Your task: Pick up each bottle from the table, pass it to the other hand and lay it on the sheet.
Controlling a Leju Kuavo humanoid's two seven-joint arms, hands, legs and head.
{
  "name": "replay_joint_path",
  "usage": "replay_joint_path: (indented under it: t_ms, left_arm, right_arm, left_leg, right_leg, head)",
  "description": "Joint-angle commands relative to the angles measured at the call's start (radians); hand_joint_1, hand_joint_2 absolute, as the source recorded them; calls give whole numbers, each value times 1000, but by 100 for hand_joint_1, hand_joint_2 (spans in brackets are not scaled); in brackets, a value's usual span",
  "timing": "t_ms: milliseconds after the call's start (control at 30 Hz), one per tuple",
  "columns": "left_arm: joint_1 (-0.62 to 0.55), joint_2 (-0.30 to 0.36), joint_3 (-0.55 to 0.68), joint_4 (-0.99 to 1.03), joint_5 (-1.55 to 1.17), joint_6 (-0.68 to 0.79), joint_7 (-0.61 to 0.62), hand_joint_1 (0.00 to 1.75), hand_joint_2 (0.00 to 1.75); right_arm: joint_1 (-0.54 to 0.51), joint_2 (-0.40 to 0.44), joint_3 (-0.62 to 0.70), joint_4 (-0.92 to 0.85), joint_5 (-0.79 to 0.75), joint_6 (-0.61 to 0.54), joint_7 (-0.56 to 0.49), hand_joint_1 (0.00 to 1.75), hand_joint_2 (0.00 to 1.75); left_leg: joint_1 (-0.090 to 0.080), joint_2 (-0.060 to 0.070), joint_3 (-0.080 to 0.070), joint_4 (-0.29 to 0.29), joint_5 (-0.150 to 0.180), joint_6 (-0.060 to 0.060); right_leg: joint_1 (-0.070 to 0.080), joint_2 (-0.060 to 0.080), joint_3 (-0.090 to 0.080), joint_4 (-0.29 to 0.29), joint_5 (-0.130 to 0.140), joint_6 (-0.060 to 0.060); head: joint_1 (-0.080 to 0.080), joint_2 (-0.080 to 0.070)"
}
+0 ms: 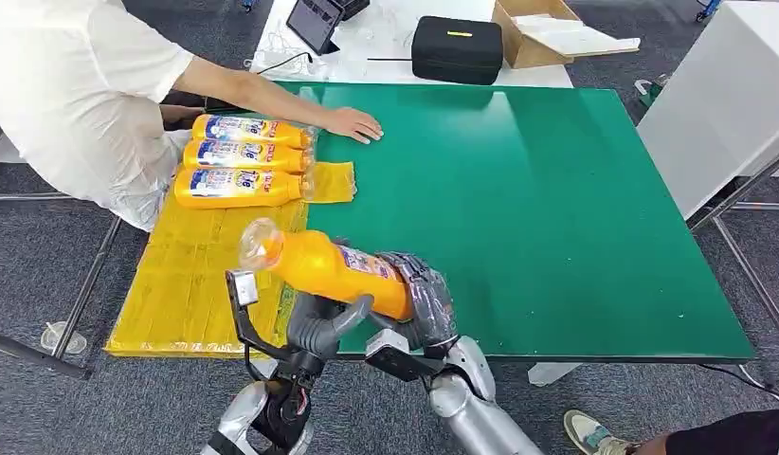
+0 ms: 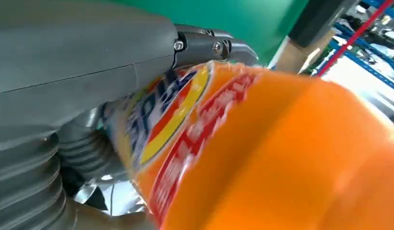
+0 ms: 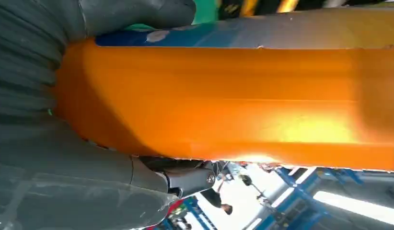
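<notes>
Orange bottle (image 1: 334, 268) nearest, lying sideways above the counter's (image 1: 556, 218) near edge, right of the yellow sheet (image 1: 191, 275). Right hand (image 1: 422, 294) fingers grip its base; left hand (image 1: 321, 322) cups underneath, grasp uncertain, apparently mid-handover.

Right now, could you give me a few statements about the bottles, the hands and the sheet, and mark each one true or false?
1. Three bottles lie side by side on the yellow sheet. True.
2. The right hand is wrapped around the base end of an orange bottle. True.
3. That bottle stands upright on the green table. False: it is held roughly sideways, off the table.
4. A person's hand rests on the table near the laid bottles. True.
5. The left hand hangs far from the bottle. False: it is right under it.
</notes>
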Motion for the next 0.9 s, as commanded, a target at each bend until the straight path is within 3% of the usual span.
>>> replay_joint_path:
  t_ms: [33, 67, 100, 600, 633, 667, 700, 900]
  left_arm:
    - [-39, -2, 9, -55, -67, 107, -128, 0, 175]
    - [-37, -2, 17, -80, -65, 125, -127, 49, 175]
    - [-31, 1, 26, -107, -76, 154, -138, 175, 175]
    - [-34, -5, 79, -171, -144, 260, -256, 175, 175]
    - [-32, -4, 83, -174, -142, 263, -248, 175, 175]
    - [-30, -4, 84, -174, -140, 264, -241, 175, 175]
    - [-31, -2, 85, -169, -140, 263, -239, 175, 175]
    - [-32, -2, 85, -167, -140, 263, -239, 175, 175]
  right_arm:
    - [44, -12, 123, -75, -44, 25, 18, 159, 175]
    - [51, -11, 130, -71, -55, 29, 12, 159, 175]
    - [59, -13, 139, -70, -68, 34, 10, 157, 175]
    - [61, -20, 146, -84, -93, 111, 32, 138, 175]
    - [61, -18, 143, -77, -93, 112, 37, 96, 175]
    - [60, -15, 137, -71, -89, 104, 39, 9, 175]
    - [58, -12, 132, -65, -90, 98, 38, 0, 175]
    - [55, -12, 132, -62, -91, 101, 37, 0, 175]
  left_leg:
    - [0, 0, 3, 0, -1, 0]
    - [0, 1, 4, 0, -2, 0]
    - [0, 1, 6, 1, -3, 1]
    - [0, 0, 7, 0, -3, 1]
    - [1, -1, 2, -1, 0, 0]
    - [0, -1, 4, -1, -1, 0]
    - [0, -1, 6, -1, -2, 0]
    - [0, 1, 2, 0, -1, 0]
  right_leg:
    - [0, -1, 2, 0, -1, -1]
    - [0, -1, 4, 1, -2, -2]
    - [1, -2, 6, 1, -3, -2]
    - [1, -3, 7, 0, -4, -3]
    - [1, -3, 2, -1, -1, -1]
    - [1, -3, 4, 0, -2, -2]
    - [1, -4, 6, 0, -3, -2]
    - [1, 0, 1, 0, -1, -1]
  head:
    - [0, 0]
    - [0, 0]
    - [0, 0]
    - [0, 0]
    - [0, 0]
    - [0, 0]
    - [0, 0]
    - [1, 0]
